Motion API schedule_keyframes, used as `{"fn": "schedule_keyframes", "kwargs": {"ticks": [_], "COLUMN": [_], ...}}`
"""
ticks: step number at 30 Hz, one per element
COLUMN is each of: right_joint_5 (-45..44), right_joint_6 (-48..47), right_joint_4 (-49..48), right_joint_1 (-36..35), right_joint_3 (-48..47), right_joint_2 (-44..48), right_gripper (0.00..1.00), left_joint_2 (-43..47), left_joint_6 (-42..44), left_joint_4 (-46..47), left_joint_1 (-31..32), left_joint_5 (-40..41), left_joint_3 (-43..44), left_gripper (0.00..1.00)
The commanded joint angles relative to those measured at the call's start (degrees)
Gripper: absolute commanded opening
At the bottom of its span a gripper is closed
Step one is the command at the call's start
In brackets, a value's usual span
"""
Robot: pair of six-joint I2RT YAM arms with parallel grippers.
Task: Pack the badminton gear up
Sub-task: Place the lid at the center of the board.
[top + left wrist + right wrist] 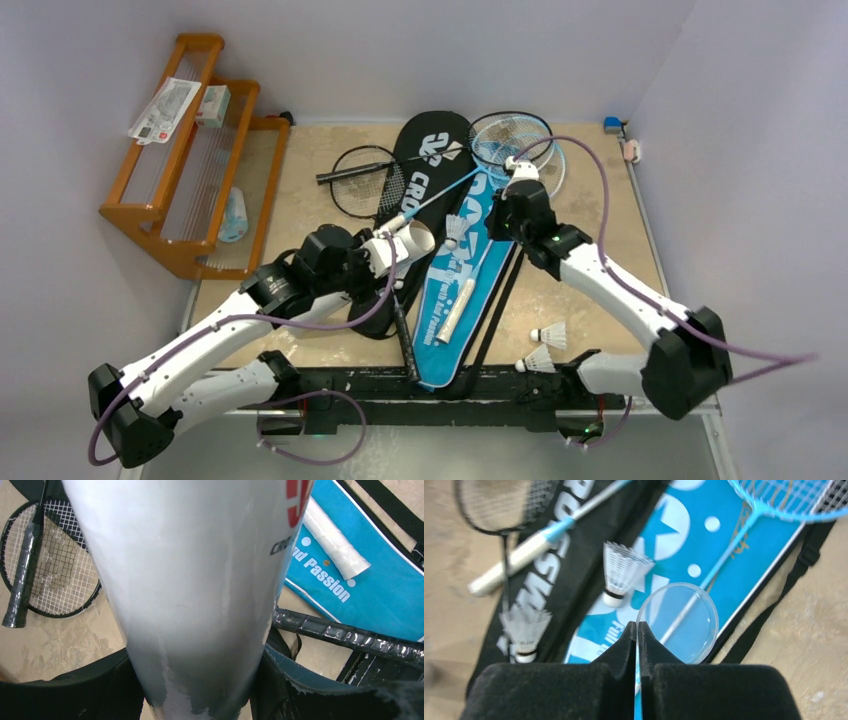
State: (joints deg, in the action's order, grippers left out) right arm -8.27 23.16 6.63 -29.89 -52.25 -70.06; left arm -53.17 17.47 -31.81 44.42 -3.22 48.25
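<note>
My left gripper (375,252) is shut on the white tube (410,242), held above the black "CROSSWAY" cover (428,150); the tube (190,580) fills the left wrist view between my fingers (60,695). My right gripper (508,208) is shut on the rim of a clear round lid (679,622), above the blue cover (455,300). One white shuttlecock (621,572) lies on the blue cover (684,535) and another, blurred (524,630), on the black cover. Two more shuttlecocks (550,335) lie on the table at the front right. A black racket (365,180) and a light-blue racket (515,140) lie at the back.
The orange wooden rack (190,150) stands at the back left with packets on it. A black-taped racket handle (350,637) and a white-gripped handle (332,545) lie across the covers. Black straps (774,615) trail off the blue cover. Small objects (612,124) sit at the back right corner.
</note>
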Motion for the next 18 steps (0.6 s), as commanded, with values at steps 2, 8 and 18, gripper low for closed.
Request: {"fn": "schedule_keyframes", "kwargs": {"ticks": [2, 8, 18], "right_joint_5": [-10.2, -14.7, -0.5], "right_joint_6": [7.6, 10.1, -1.5], "right_joint_4": [2.5, 5.5, -0.6], "right_joint_1": [0.0, 0.0, 0.2], "right_joint_3": [-0.6, -5.0, -11.0], "right_joint_2": [-9.0, -18.0, -19.2], "right_gripper": [0.00, 0.00, 0.71], "left_joint_2": [3.7, 6.4, 12.5], "left_joint_6": [3.1, 2.5, 2.4], "left_joint_4": [5.8, 8.9, 13.4], "left_joint_1": [0.4, 0.5, 0.4], "left_joint_5": [-1.0, -1.7, -4.0], "left_joint_3": [-2.4, -5.0, -8.3], "left_gripper": [0.42, 0.43, 0.43]}}
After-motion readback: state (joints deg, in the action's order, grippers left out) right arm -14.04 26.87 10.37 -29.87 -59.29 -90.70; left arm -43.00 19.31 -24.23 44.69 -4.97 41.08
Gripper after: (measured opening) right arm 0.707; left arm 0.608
